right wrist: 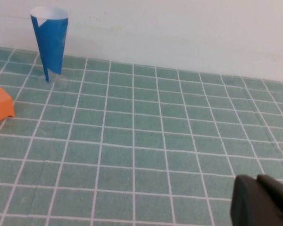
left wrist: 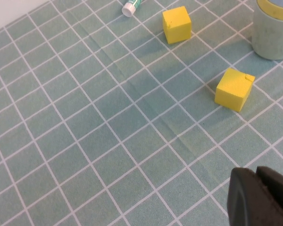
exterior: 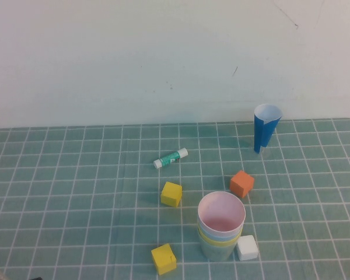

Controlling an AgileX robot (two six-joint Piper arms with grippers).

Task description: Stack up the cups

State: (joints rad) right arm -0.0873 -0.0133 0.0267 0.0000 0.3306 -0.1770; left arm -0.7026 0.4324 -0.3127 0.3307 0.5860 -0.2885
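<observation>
The cups stand nested in one upright stack [exterior: 221,227] at the front middle of the green tiled mat. The pink cup [exterior: 221,211] is on top, with light blue and yellow rims under it and the green cup [exterior: 217,252] at the bottom. The stack's lower part also shows in the left wrist view [left wrist: 273,33]. Only a bit of my left arm shows in the high view, at the bottom left corner. My left gripper [left wrist: 255,173] is shut and empty, above the mat and well short of the stack. My right gripper [right wrist: 257,180] is shut and empty over bare mat on the right.
A dark-blue paper cone [exterior: 266,127] stands at the back right by the wall. A glue stick [exterior: 170,158], two yellow cubes [exterior: 171,193] [exterior: 164,258], an orange cube [exterior: 242,183] and a white cube [exterior: 247,247] lie around the stack.
</observation>
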